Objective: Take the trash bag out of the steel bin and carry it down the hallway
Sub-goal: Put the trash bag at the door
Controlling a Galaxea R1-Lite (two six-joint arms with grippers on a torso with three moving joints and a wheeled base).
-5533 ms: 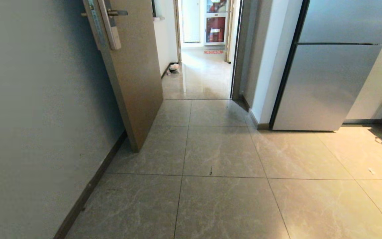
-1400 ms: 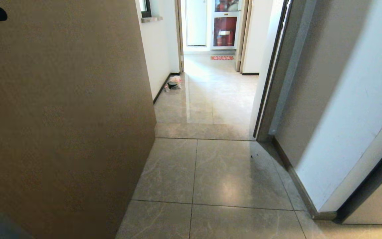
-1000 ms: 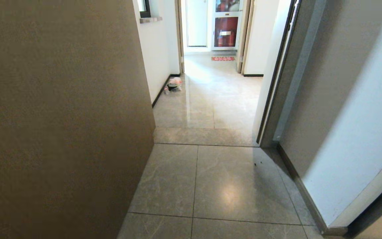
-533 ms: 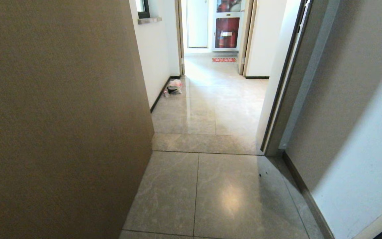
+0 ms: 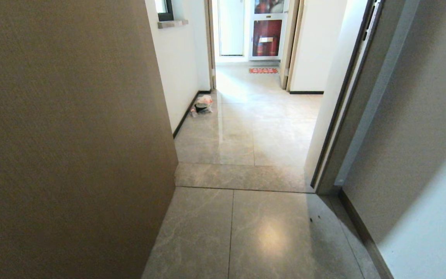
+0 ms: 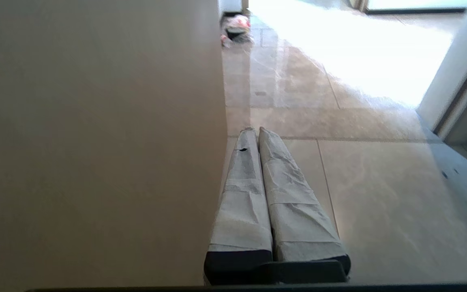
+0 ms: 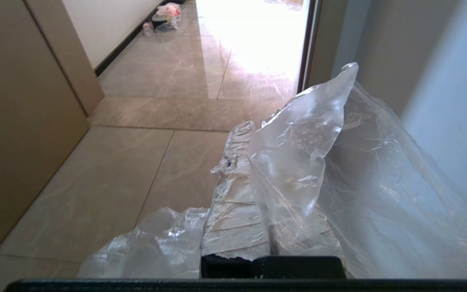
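The clear, crinkled trash bag [image 7: 339, 162] hangs from my right gripper [image 7: 253, 132], which is shut on it. The plastic drapes over the taped fingers [image 7: 233, 194] and covers the far one. My left gripper [image 6: 256, 130] is shut with nothing in it and sits close beside the brown door [image 6: 95, 142]. Neither arm shows in the head view. The hallway [image 5: 269, 128], with glossy pale tiles, lies just beyond the doorway threshold [image 5: 242, 176]. The steel bin is out of view.
An open brown door [image 5: 72, 135] fills the left side. A dark door frame [image 5: 343, 116] and grey wall [image 5: 420, 155] close the right. A small heap of litter [image 5: 203, 105] lies by the hallway's left wall. A red cabinet [image 5: 266, 37] stands at the far end.
The whole head view has shifted: the camera has moved forward to the doorway. The fridge has left the view, the door fills the left, and the threshold is nearer.
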